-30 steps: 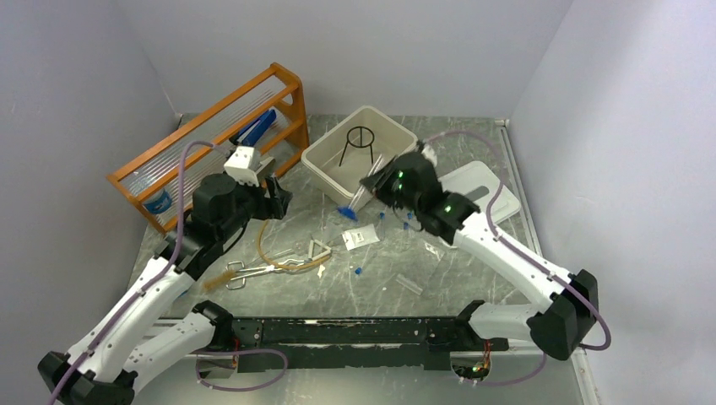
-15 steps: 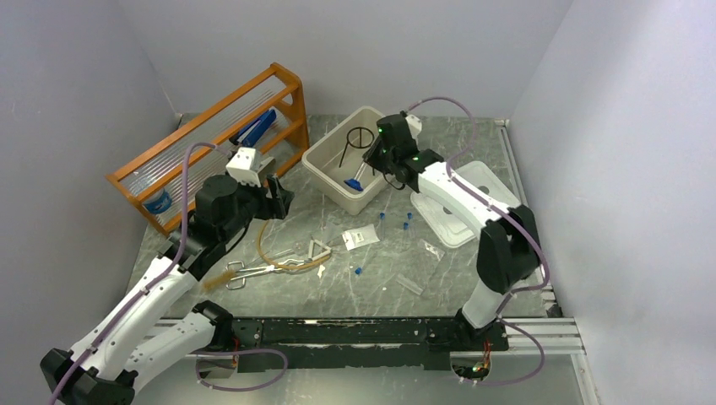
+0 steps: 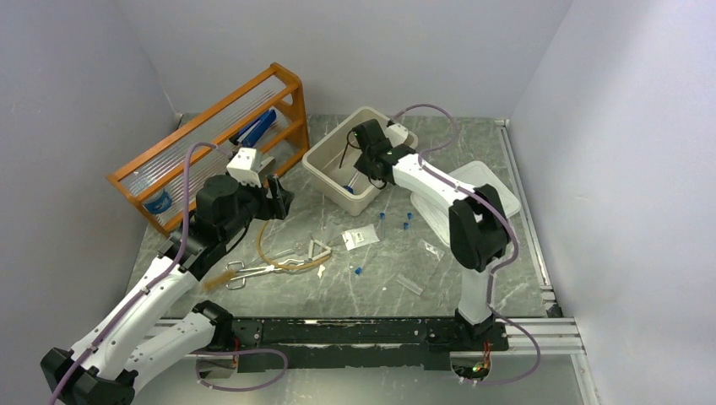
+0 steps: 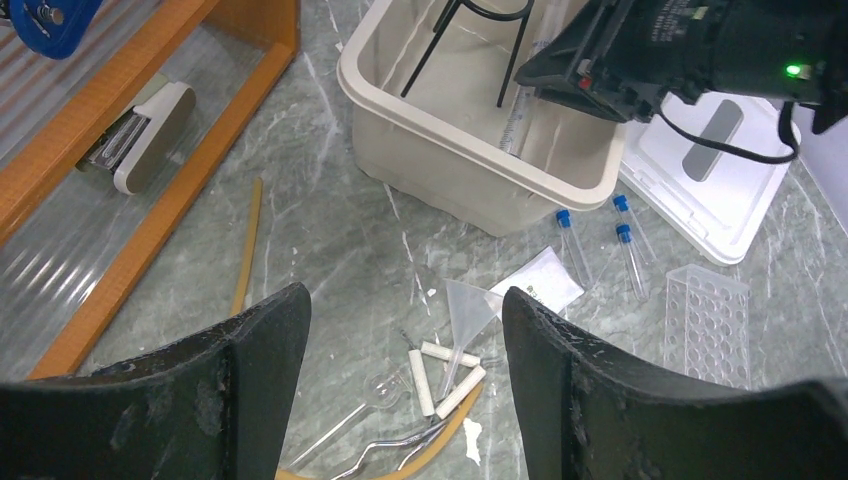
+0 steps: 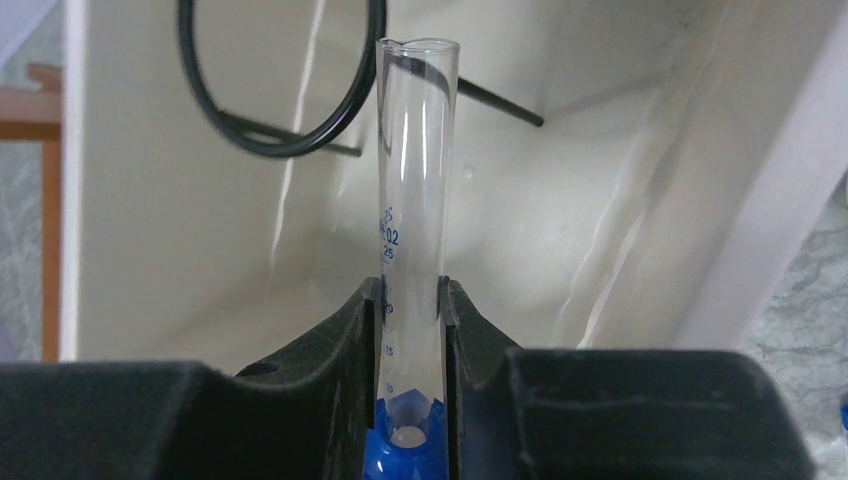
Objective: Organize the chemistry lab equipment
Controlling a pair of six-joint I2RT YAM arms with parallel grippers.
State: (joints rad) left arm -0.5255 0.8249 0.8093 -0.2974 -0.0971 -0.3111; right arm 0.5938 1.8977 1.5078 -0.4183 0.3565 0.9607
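Close by, the tongs (image 3: 252, 270), the tubing (image 4: 245, 240) and the vials (image 4: 570, 240) lie on the counter (image 3: 338, 291), just where they were a second ago. The left end effector (image 4: 405, 390) has not moved either. It hangs wide open above them and holds nothing.

Farther back, the right end effector (image 5: 412, 295) has come down over the tub (image 5: 150, 220). It is closed tight on a clear tube (image 5: 415, 150) with a blue foot. So I think one more piece is almost put away and only needs to be let go.

The tube is squeezed well above its foot and runs crosswise between the fingers. Its foot points down into the tub. The tripod ring (image 5: 262, 148) sits just beyond it, to the left. I cannot tell if they touch.
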